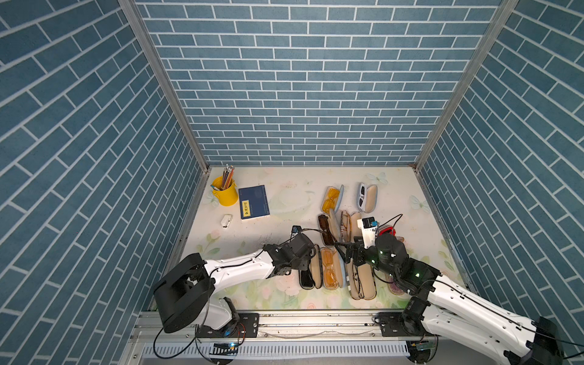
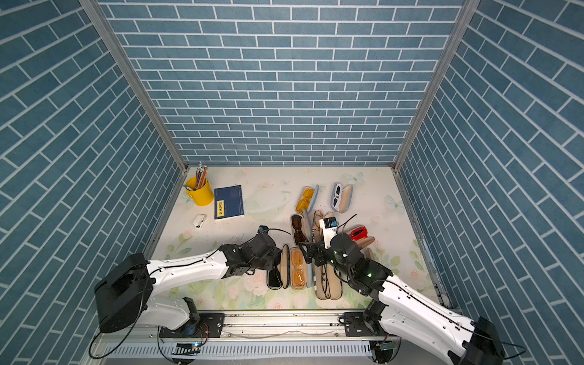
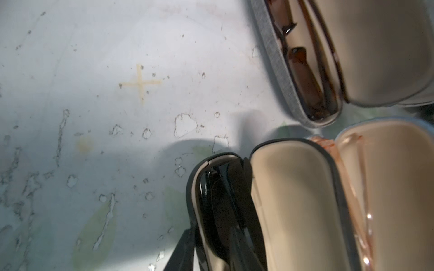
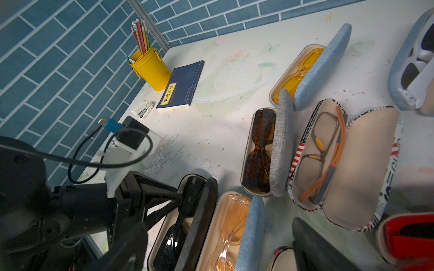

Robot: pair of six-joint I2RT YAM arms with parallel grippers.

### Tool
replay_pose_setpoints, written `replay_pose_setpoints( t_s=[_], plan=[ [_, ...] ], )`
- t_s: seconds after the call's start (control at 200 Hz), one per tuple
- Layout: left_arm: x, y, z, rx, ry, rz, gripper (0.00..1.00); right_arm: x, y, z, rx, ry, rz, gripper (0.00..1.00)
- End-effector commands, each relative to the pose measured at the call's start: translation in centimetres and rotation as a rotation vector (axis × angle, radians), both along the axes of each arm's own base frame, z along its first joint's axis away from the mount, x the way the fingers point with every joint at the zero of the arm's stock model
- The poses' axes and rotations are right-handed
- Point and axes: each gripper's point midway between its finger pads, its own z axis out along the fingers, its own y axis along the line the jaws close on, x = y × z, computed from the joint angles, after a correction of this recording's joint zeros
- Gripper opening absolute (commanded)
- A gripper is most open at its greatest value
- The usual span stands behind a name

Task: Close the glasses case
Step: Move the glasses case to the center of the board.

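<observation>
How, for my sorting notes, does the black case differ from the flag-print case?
The black case has a plain dark shell; the flag-print case is striped red, white and blue. The black case holds black sunglasses; the flag-print case holds orange-armed glasses. Both are open, beige-lined.

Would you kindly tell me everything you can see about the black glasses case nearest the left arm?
The black glasses case is a hard oblong clamshell, dark outside, beige-lined. It is open, lid raised, with black sunglasses lying in the base. It lies on the table, leftmost in the near row, close beside the blue case of orange glasses. The left gripper is at its outer rim; whether it touches is unclear.
</observation>
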Motion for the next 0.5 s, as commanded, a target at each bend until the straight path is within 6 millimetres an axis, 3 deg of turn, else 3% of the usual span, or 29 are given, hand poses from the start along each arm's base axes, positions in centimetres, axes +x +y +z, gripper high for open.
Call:
replay_pose_setpoints(
  t_s=[0.0, 0.3, 0.495],
  plan=[
    [-0.3, 0.4, 0.0, 0.045, -0.002, 0.018, 0.28, -0.1, -0.4, -0.8, -0.015, 0.012, -0.022, 0.94],
    [-0.6, 1.0, 0.6, 0.046, -0.028, 0.044, 0.28, -0.2, -0.3, -1.3, -0.017, 0.015, -0.017, 0.94],
    [-0.8, 0.2, 1.3, 0.014, -0.032, 0.029, 0.27, -0.3, -0.2, -1.5, -0.013, 0.018, -0.012, 0.94]
  ],
)
